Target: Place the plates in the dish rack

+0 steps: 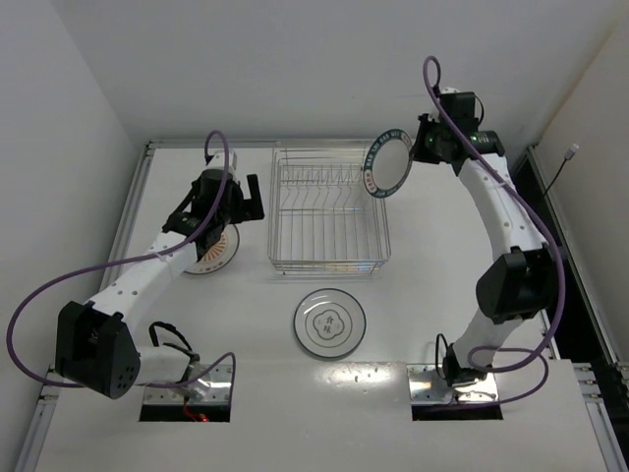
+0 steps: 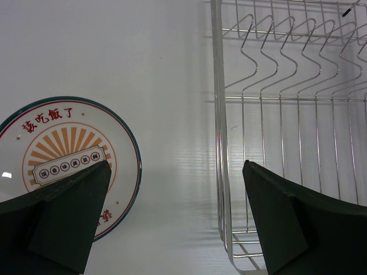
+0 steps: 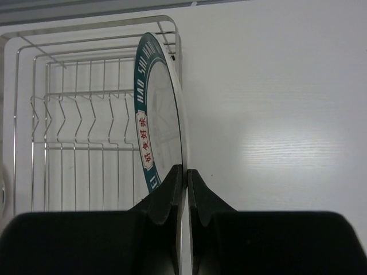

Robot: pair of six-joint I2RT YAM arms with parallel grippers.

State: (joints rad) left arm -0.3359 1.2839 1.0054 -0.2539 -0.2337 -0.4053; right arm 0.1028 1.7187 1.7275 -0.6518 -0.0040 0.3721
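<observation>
Between the fingers of the right tool (image 3: 184,172) sits the edge of the plate with the dark green rim (image 3: 150,86); the tool is squeezed tight on it and holds it up on its edge, by the far right corner of the dish rack (image 1: 329,258). Over on the other side, the left tool (image 2: 176,169) is spread wide and holds nothing. It hangs over the desk (image 1: 432,256), between the rack's left side and the plate with the orange sun rays (image 2: 69,134), which lies flat. Near the front of the rack, but not touching it, the plate with the flower (image 1: 329,323) lies flat too
</observation>
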